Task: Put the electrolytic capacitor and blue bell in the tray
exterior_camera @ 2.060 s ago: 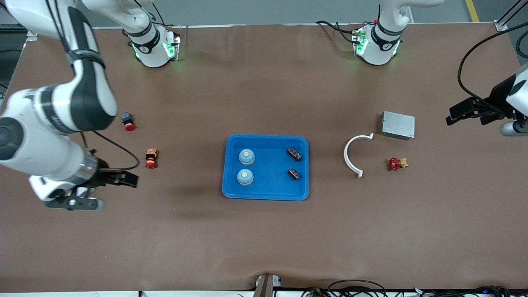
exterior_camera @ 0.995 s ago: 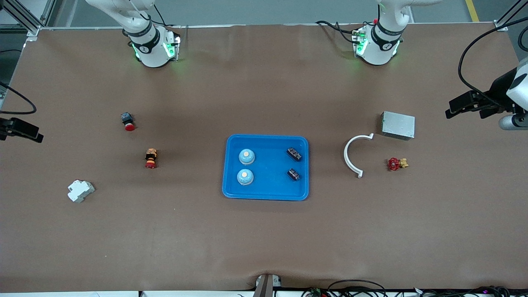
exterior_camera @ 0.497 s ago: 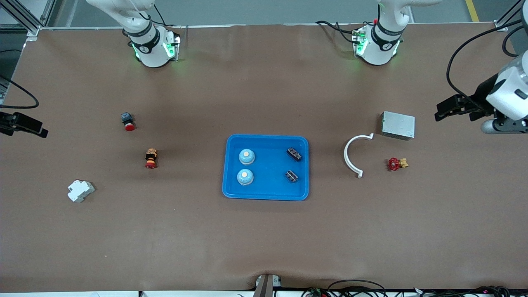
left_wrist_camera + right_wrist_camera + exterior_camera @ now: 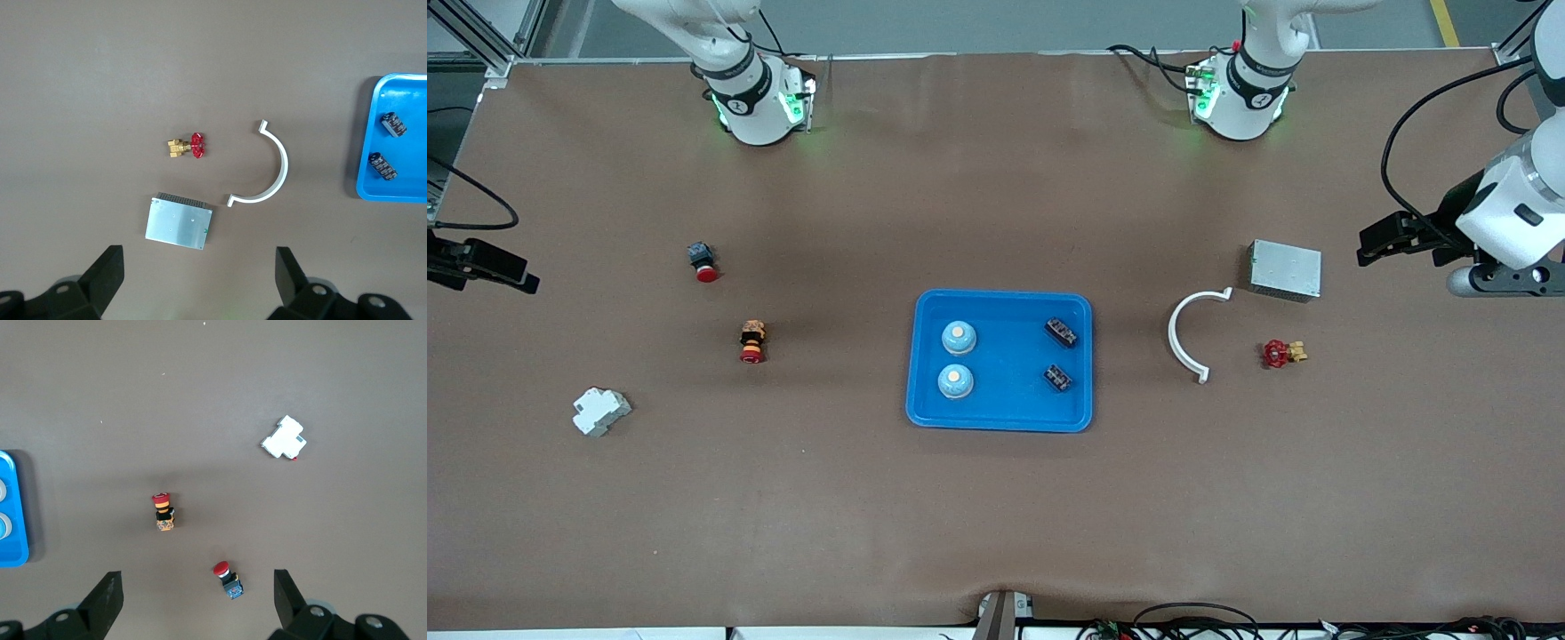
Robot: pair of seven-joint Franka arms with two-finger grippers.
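Observation:
The bright-blue tray (image 4: 1002, 413) lies mid-table. In it sit two blue bells (image 4: 958, 336) (image 4: 955, 380) and two dark electrolytic capacitors (image 4: 1061, 332) (image 4: 1057, 379). The left wrist view shows the capacitors (image 4: 393, 124) (image 4: 383, 165) in the tray's end (image 4: 400, 193). My left gripper (image 4: 198, 267) hangs open and empty high over the table beside the grey box. Above the right arm's end of the table, my right gripper (image 4: 197, 587) is also open and empty, over two red push buttons. The tray's edge (image 4: 10, 550) shows in that view.
Toward the left arm's end lie a grey metal box (image 4: 1285, 269), a white half-ring (image 4: 1183, 338) and a red-handled valve (image 4: 1280, 353). At the right arm's end are two red push buttons (image 4: 703, 262) (image 4: 752, 342) and a white block (image 4: 601, 411).
The right arm has pulled back from over the white block to the table's end. The left arm has drifted slightly toward the grey box. The capacitor nearer the camera has shifted a little in the tray.

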